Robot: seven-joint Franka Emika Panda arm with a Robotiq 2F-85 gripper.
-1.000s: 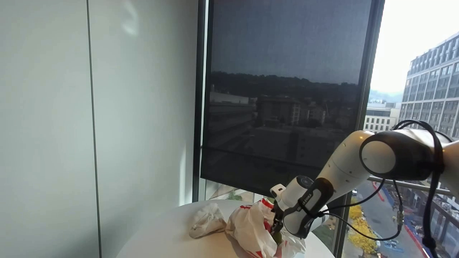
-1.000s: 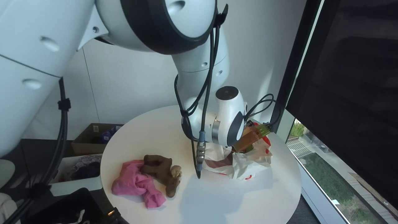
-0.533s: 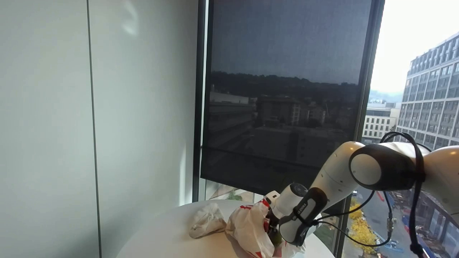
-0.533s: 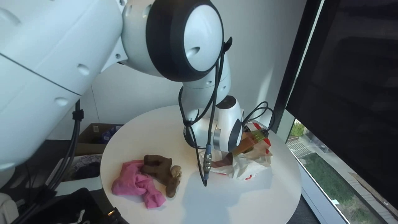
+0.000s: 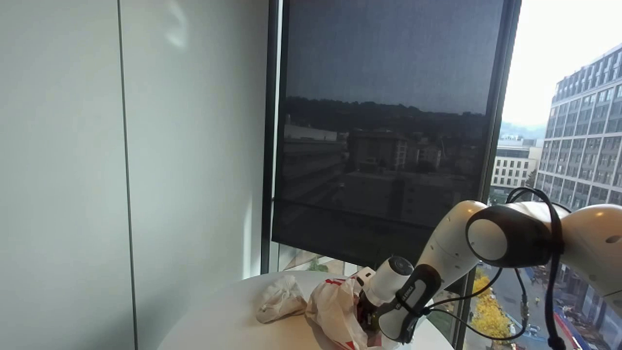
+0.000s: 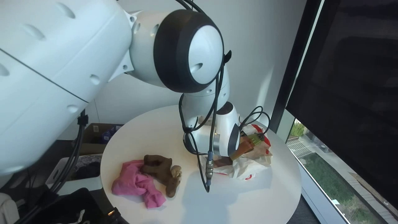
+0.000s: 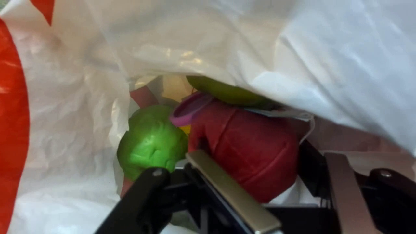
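round table [image 6: 149,130] under bag [image 5: 335,311], near dark blind [image 5: 388,146]

daylight enters past the dark blind [image 5: 388,146], the sky [image 5: 559,34] blown out to white. a soft shadow [image 6: 205,202] falls across the table [image 6: 141,135] toward its near edge. in the wrist view the bag [image 7: 71,139] is bright, with small glints on its folds; the red object [image 7: 250,146] inside looks dim and soft, perhaps out of focus.
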